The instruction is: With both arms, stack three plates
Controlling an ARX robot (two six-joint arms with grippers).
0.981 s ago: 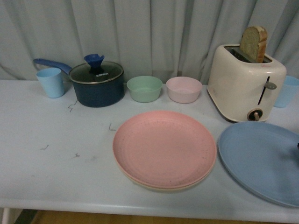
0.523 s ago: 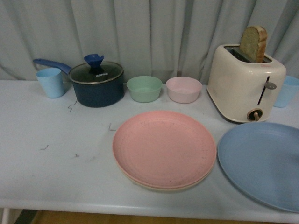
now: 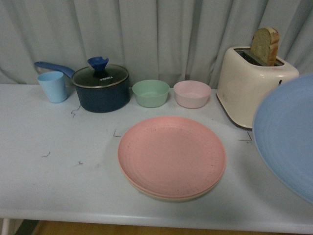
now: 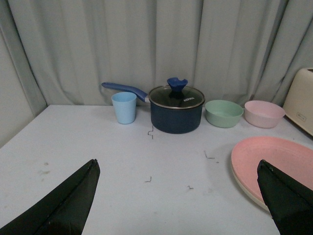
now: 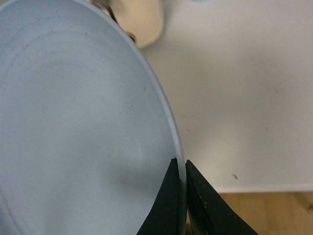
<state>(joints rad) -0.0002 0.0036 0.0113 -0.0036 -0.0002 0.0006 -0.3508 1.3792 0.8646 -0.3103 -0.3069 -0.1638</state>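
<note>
Right gripper (image 5: 181,165): jaws closed on light blue plate (image 3: 288,137) rim.
Light blue plate: tilted, off the table (image 3: 58,161), overlapping toaster (image 3: 244,83).
Left gripper (image 4: 177,164): jaws wide apart, empty.
Pink plate (image 3: 171,154): atop beige plate (image 3: 171,198), mid-table.

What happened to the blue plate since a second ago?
The light blue plate rose off the table and tilted up, now partly hiding the toaster. The right gripper pinches its rim. The pink plate on the beige plate, the pot, green bowl, pink bowl and cup stayed put.
</note>
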